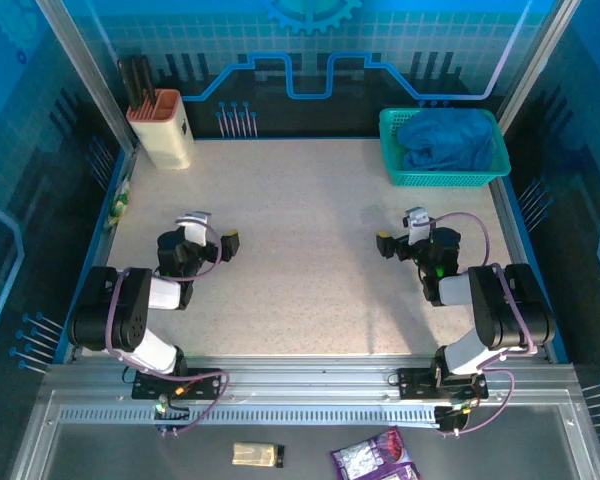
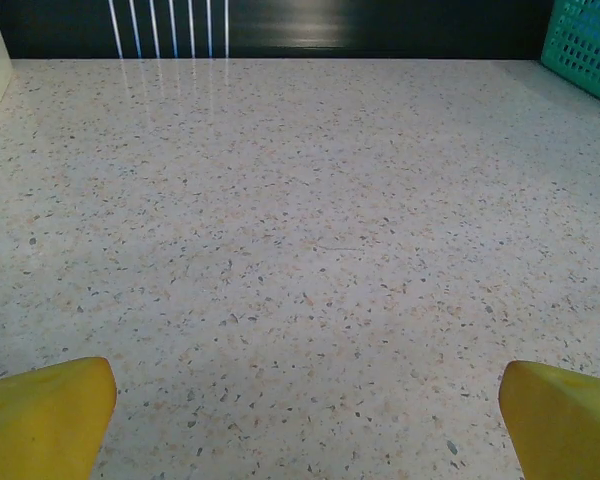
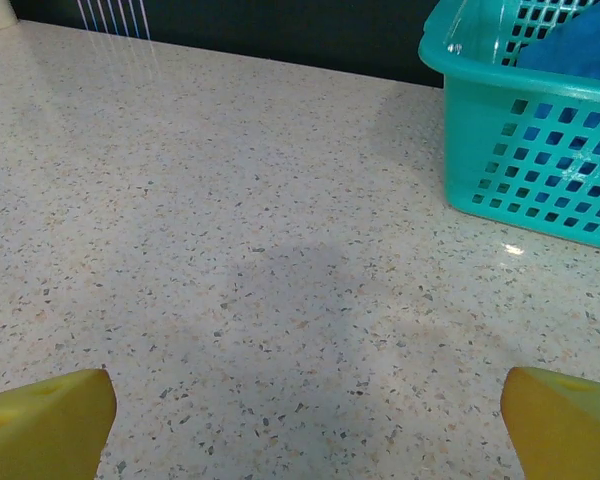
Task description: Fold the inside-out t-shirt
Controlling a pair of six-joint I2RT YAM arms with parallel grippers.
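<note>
— Teal mesh basket [image 1: 445, 178] in the upper right of the overhead view: is that where the inside-out t-shirt [image 1: 445, 140] is?

— Yes. It lies bunched in a heap inside the basket and fills most of it. As far as I can tell, none of it hangs over the rim. In the right wrist view, blue cloth shows through the holes of the wall at the upper right.

— And the arms?

— Both are low over the table [image 1: 300, 290], toward the bottom of the overhead view. The left gripper [image 1: 212, 232] is at lower left and the right gripper [image 1: 400, 230] at lower right, well apart from each other and from the basket. Each has its jaws spread wide with nothing between them. Each wrist view has a yellow fingertip [image 2: 50, 415] in either bottom corner and bare speckled top between.

— Why so wide?

— My guess is that soft cloth bunches, so a wide mouth takes a fold of it more surely. None of the folding is done. The shirt must first come out onto the open middle of the table, where there is room to spread it.

— Which arm goes?

— The right one, I'd judge, being nearer the basket. The rigid wall is the risk, so it should reach over the rim. The beige holder [image 1: 162, 128] with dark handles at upper left stands well out of the way.
</note>
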